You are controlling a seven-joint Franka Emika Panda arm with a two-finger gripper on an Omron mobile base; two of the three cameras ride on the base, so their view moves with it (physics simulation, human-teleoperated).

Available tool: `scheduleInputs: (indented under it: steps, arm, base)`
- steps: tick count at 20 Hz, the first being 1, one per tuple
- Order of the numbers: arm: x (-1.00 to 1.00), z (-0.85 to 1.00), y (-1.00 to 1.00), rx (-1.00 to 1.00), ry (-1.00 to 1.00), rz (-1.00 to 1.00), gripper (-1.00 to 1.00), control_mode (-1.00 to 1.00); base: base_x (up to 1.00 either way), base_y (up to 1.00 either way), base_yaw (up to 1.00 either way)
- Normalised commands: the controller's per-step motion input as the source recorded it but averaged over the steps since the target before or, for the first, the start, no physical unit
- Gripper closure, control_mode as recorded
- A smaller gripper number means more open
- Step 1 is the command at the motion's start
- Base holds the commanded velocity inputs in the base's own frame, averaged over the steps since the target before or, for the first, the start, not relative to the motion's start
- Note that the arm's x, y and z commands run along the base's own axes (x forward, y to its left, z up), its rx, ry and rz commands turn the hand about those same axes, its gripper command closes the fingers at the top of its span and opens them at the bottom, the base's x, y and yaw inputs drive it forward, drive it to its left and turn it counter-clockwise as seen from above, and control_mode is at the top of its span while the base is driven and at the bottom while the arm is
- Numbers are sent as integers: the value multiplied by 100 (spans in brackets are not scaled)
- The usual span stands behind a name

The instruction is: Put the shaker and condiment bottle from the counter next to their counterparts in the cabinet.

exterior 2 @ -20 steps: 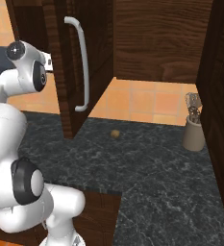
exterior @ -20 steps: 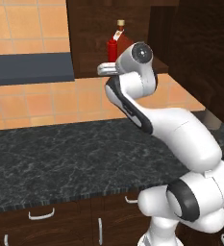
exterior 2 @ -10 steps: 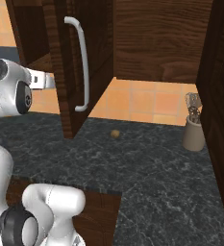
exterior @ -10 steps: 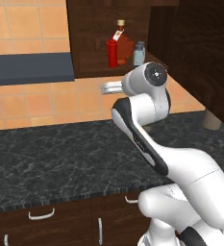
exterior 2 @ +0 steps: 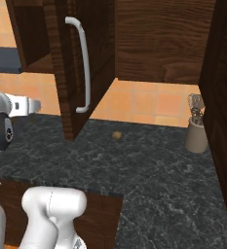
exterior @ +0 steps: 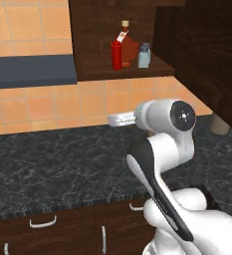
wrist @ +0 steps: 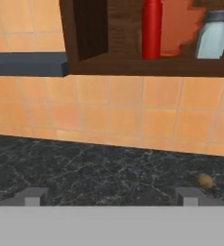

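Observation:
The all-red condiment bottle (exterior: 116, 55) (wrist: 152, 29) stands upright on the shelf of the open cabinet (exterior: 127, 73), touching nothing but the shelf. Right beside it are the counterparts: the red-brown flask (exterior: 130, 46) (wrist: 180, 30) and a pale blue shaker (exterior: 144, 56) (wrist: 213, 36). The shaker from the counter is out of view. My gripper (wrist: 111, 196) (exterior: 115, 119) hangs below the shelf over the black counter (exterior: 53, 169), facing the tiled wall. It is open, fingertips (wrist: 34, 196) wide apart with nothing between them.
The cabinet door (exterior 2: 66, 73) with its silver handle (exterior 2: 83, 73) stands open to my right. A small brown lump (exterior 2: 116, 135) (wrist: 205, 180) lies on the counter, and a utensil holder (exterior 2: 197, 138) stands further right. A dark hood (exterior: 30, 72) juts out left of the cabinet.
My hand has pulled back and down from the cabinet shelf to counter height. The red bottle stays on the shelf beside the flask, now uncovered.

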Motion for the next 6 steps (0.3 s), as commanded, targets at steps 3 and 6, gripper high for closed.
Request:
scheduleInputs:
  steps: [3,6]
  arm:
    - [-100,-8,19,0,-6,3,-100,-100]
    - [-93,-8,16,0,-1,2,-100,-100]
  base:
    - [0,0,0]
    - [0,0,0]
